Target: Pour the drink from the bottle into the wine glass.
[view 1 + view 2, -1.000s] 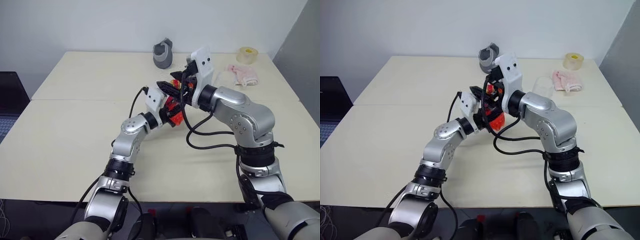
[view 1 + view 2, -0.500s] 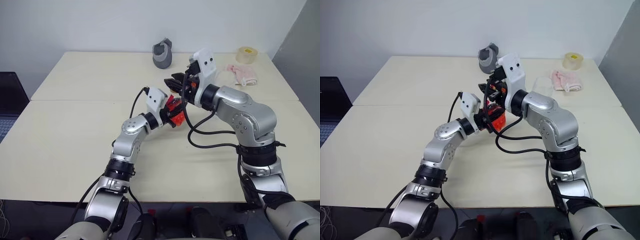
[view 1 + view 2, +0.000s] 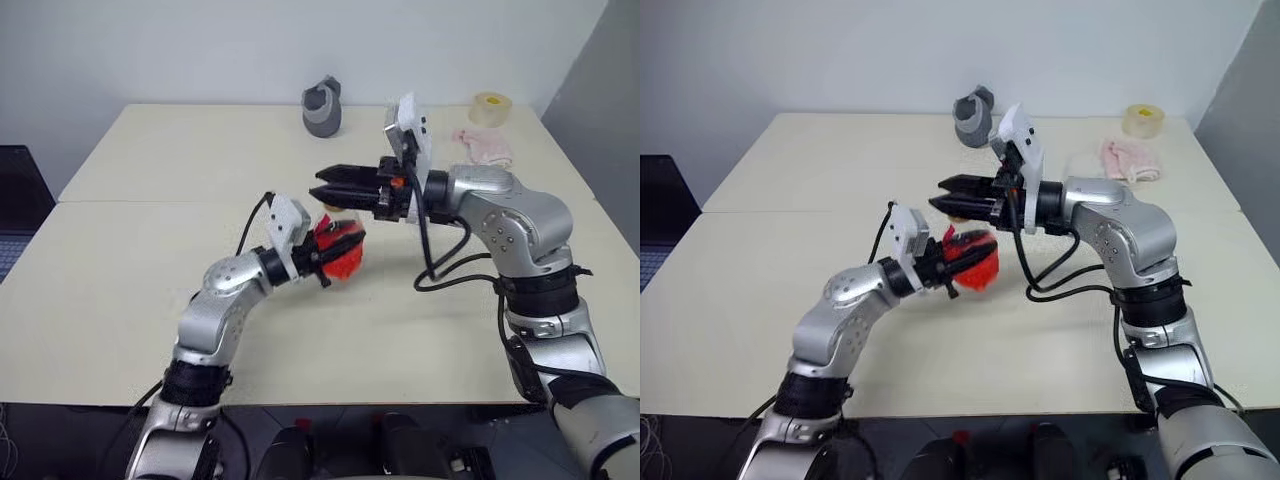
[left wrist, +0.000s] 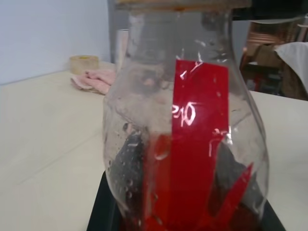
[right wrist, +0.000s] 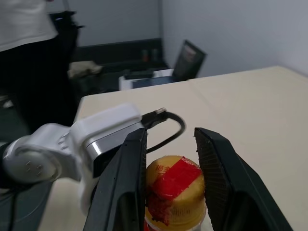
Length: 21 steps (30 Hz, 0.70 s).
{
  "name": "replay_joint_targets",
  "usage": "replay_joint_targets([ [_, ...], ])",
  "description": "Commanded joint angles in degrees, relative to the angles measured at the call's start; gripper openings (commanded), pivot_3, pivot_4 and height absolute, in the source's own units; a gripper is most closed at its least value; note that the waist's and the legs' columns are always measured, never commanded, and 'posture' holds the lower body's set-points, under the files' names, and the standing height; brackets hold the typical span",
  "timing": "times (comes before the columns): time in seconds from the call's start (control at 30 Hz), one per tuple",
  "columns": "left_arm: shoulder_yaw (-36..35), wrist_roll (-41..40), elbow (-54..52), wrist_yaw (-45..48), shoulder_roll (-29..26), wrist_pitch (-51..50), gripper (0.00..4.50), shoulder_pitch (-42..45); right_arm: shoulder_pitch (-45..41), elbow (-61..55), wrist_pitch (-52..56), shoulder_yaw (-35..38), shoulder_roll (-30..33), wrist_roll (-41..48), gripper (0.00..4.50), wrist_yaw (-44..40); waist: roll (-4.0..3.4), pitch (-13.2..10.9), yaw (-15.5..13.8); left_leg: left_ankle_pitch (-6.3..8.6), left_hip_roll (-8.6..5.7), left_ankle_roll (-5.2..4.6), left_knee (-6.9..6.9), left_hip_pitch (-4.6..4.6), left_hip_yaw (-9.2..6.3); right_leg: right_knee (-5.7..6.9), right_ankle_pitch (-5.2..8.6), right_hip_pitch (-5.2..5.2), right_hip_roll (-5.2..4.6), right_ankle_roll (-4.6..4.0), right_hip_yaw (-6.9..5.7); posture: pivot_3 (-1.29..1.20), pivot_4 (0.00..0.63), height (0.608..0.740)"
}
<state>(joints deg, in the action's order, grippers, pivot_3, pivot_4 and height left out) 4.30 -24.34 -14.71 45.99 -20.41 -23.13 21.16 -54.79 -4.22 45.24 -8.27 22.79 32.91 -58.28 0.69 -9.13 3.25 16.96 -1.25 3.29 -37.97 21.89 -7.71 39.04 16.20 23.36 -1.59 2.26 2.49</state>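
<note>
My left gripper [image 3: 325, 262] is shut on the body of the small clear bottle [image 3: 342, 250] and holds it upright above the table. The red-orange drink [image 3: 976, 270] sits low in the bottle, behind a red label [image 4: 199, 139]. My right gripper [image 3: 318, 183] points level to the left over the bottle's top. In the right wrist view its fingers [image 5: 130, 173] press both sides of the yellow cap [image 5: 174, 185]. The wine glass [image 3: 1081, 165] stands behind my right forearm and is mostly hidden.
A grey cup-like object [image 3: 322, 105] stands at the table's far edge. A tape roll [image 3: 490, 105] and a pink cloth [image 3: 482, 145] lie at the far right. A dark laptop [image 3: 20, 200] sits off the left edge. A person [image 5: 29, 48] stands beyond the table.
Both hands have drawn back toward me with the bottle between them. The right gripper has swung round to point left and its fingers have narrowed on the cap.
</note>
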Motion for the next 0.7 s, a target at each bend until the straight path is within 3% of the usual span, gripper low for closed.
replay_joint_targets([
  [0.03,-0.6,-4.1,-8.8,1.9,-2.9,-2.6,1.01,-2.9,-1.6,-1.4,-3.9,-1.3,2.7,0.3,1.21,-7.5,0.0,0.0,-0.1,0.01,-0.01,-0.02,-0.01,-0.01,-0.01,-0.01,0.0,-0.03,0.0,0.0,-0.02,0.0,0.15,0.74],
  [0.2,-2.0,-4.6,-9.8,0.7,-5.1,-3.8,1.0,-4.3,-1.7,-0.8,-5.3,-1.6,3.7,0.0,1.21,-10.2,0.0,0.0,-0.2,0.04,-0.02,-0.07,-0.02,-0.02,-0.02,-0.02,0.0,-0.06,0.0,0.0,-0.04,0.0,0.15,0.74],
  [0.23,-2.1,-4.4,-9.6,0.6,-5.2,-3.6,1.0,-4.3,-1.6,-0.7,-5.0,-1.1,3.9,0.3,1.97,-10.2,0.0,0.0,-0.3,0.03,-0.02,-0.06,-0.02,-0.02,-0.02,-0.02,0.0,-0.06,0.0,0.0,-0.04,0.0,0.15,0.74],
  [0.47,-5.5,-2.6,-3.7,-1.1,-6.7,-2.0,1.0,-3.4,3.9,-8.6,1.9,5.6,11.5,4.1,4.37,-5.7,0.01,0.0,-1.3,0.02,-0.02,-0.03,-0.03,0.01,-0.02,-0.07,0.0,-0.06,-0.04,0.0,-0.06,0.0,0.15,0.74],
  [0.7,-4.7,3.8,10.3,-3.7,-3.6,6.9,0.99,4.9,7.1,-13.3,3.9,9.0,6.3,1.0,4.5,12.7,0.0,0.0,-1.5,0.0,-0.06,0.01,-0.05,0.01,0.05,-0.01,0.0,-0.06,0.0,0.0,-0.1,0.0,0.15,0.74],
])
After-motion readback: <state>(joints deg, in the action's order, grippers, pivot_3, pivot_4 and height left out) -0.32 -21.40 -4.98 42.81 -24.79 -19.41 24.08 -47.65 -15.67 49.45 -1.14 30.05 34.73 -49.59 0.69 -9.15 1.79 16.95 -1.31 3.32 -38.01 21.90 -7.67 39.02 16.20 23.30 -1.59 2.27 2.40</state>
